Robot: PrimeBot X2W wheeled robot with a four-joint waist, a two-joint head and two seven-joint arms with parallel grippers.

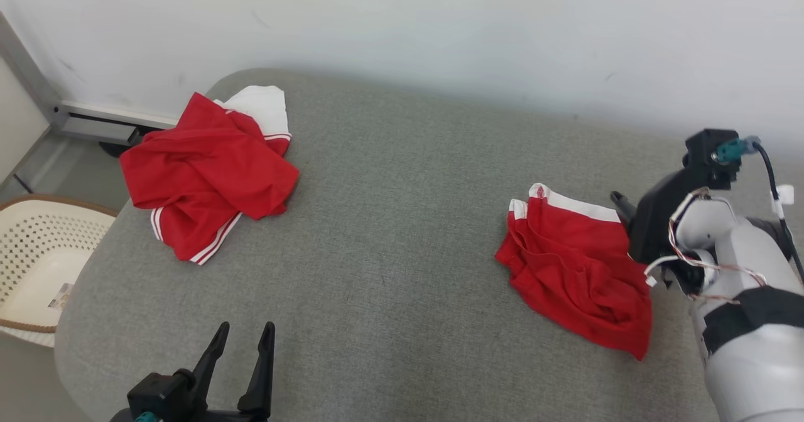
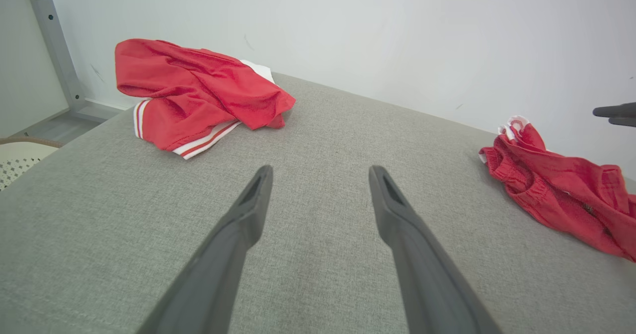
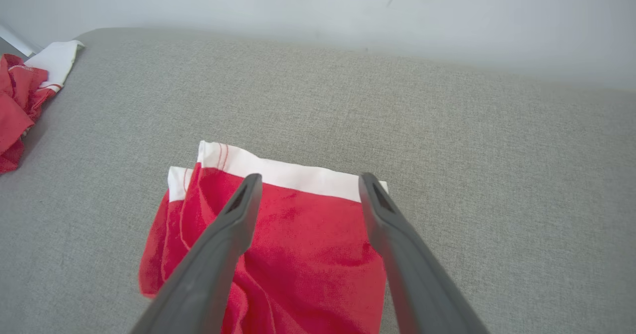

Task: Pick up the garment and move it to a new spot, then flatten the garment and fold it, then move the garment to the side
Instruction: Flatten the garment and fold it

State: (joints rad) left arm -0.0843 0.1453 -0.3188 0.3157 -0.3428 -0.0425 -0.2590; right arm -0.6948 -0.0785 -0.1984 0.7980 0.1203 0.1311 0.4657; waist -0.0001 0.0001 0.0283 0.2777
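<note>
A crumpled red garment (image 1: 578, 271) with a white band lies on the right side of the grey padded table (image 1: 402, 221); it also shows in the left wrist view (image 2: 561, 195) and the right wrist view (image 3: 308, 244). My right gripper (image 1: 622, 205) hovers just above the garment's white-banded edge, open (image 3: 309, 180), with nothing between its fingers. My left gripper (image 1: 246, 329) stands open over bare table near the front edge (image 2: 320, 170), well apart from the garment.
A second red garment (image 1: 207, 171) with white stripes is heaped at the table's back left corner (image 2: 198, 95). A cream perforated basket (image 1: 31, 259) stands on the floor left of the table. A white wall runs behind.
</note>
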